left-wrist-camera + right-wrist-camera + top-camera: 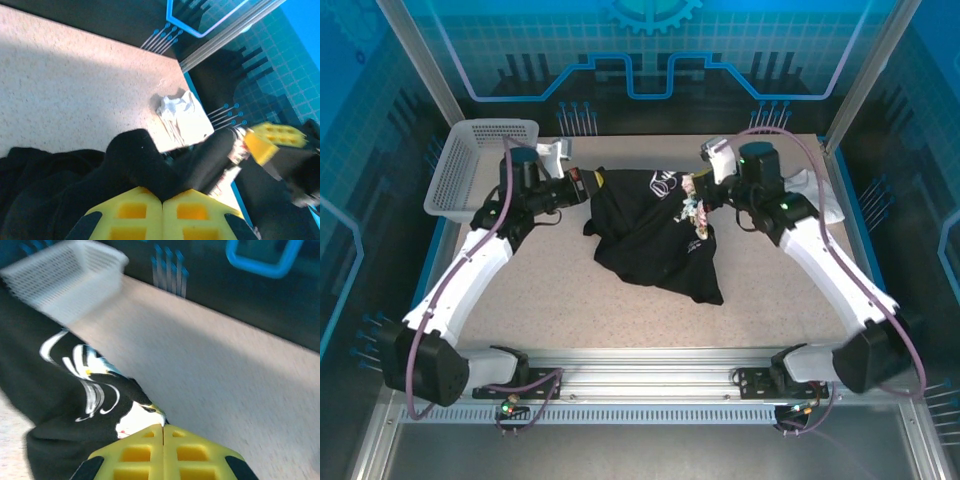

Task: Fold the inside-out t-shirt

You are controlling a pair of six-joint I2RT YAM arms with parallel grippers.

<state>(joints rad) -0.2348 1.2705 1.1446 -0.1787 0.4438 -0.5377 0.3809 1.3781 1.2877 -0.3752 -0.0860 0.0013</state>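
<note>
A white mesh basket (480, 165) sits at the far left corner of the tabletop (570, 310), just beside the left arm's elbow; a crumpled white cloth garment (815, 195) lies at the far right edge, partly hidden behind the right arm; both lie apart from the shirt.

The inside-out t-shirt (650, 240) is bunched in the middle of the tabletop, its far edge drawn up between the two arms and its lower part trailing toward the near right. The left gripper (588, 190) meets the shirt's far left end; the right gripper (698, 195) meets its far right end, where the floral print shows.

From above, the jaws are too small to read; the wrist cameras settle it. In the left wrist view the yellow jaws are pressed together with a fold of black cloth pinched between them, and the white garment shows in part at the tabletop's rim, with the other arm's yellow fingers beyond the stretched cloth. In the right wrist view the jaws are likewise pressed together on a printed edge of the shirt, and the basket stands blurred at the far left.

Bare tabletop runs between the shirt and the arm bases, and a narrower strip lies behind the shirt up to the far wall; frame posts stand at the far corners.
</note>
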